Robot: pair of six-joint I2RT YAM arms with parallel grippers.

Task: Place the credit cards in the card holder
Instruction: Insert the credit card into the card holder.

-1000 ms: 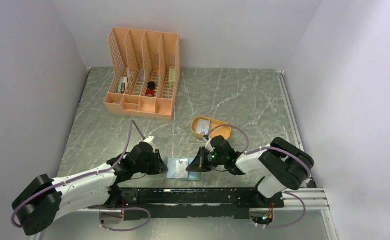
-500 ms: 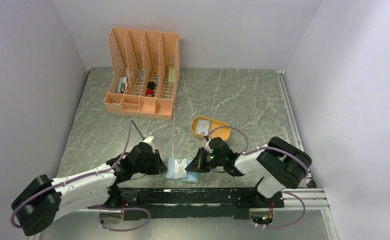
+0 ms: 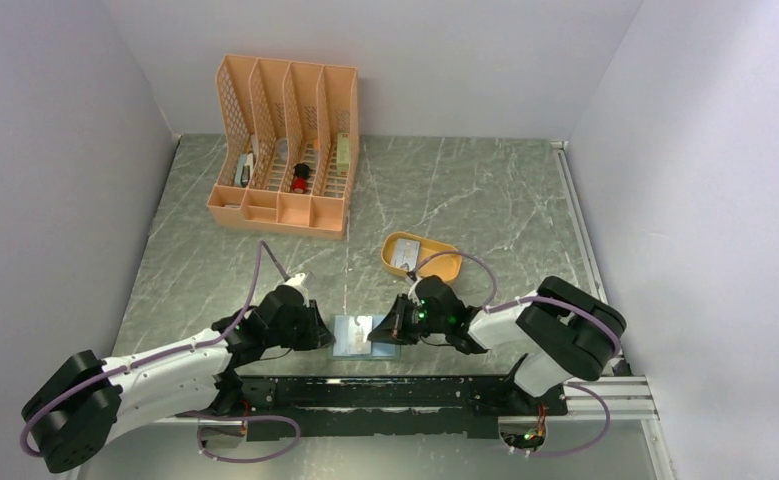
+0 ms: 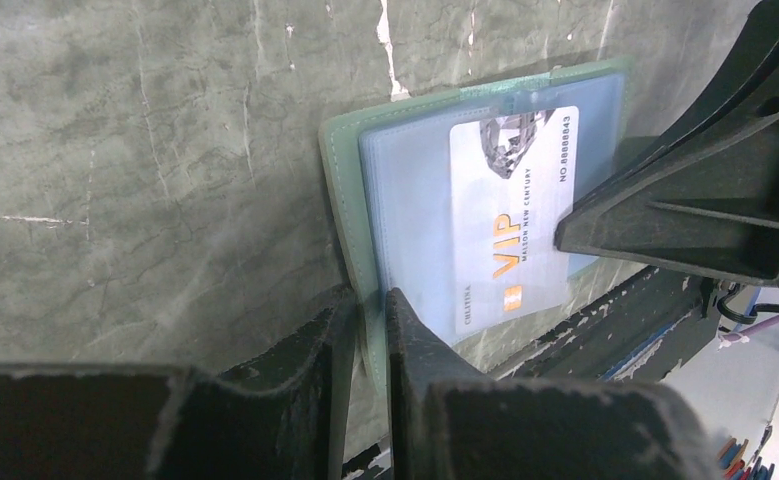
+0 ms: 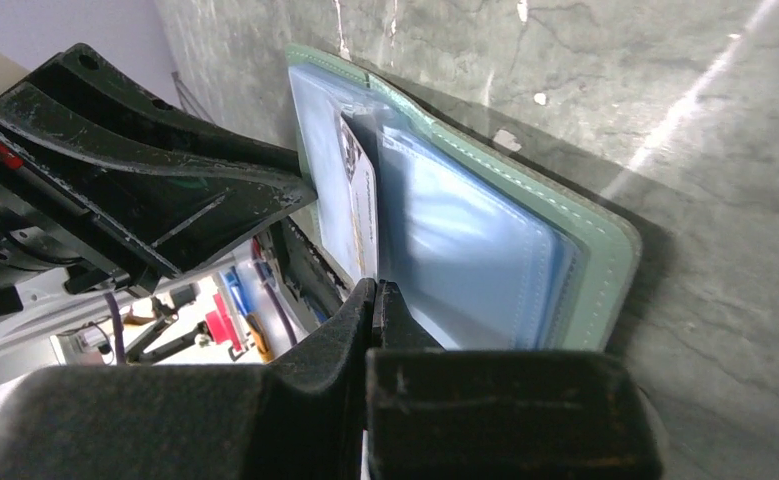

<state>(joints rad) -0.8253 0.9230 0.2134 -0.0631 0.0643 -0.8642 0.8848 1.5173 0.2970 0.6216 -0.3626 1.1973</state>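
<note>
**Card partway into sleeve**

The card holder (image 4: 343,190) lies open at the near edge of the tabletop (image 3: 465,200). The left fingers (image 4: 412,345) pinch its soft-looking green rim. The right fingers (image 5: 340,325), shut tight, hold the card (image 4: 510,220), probably stiff and slick, by one end between floppy sleeves.

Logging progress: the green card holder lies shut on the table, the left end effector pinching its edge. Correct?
Not shut: the card holder lies open, clear sleeves and a white VIP card showing, per the left wrist view. The left end effector does pinch its edge.
</note>
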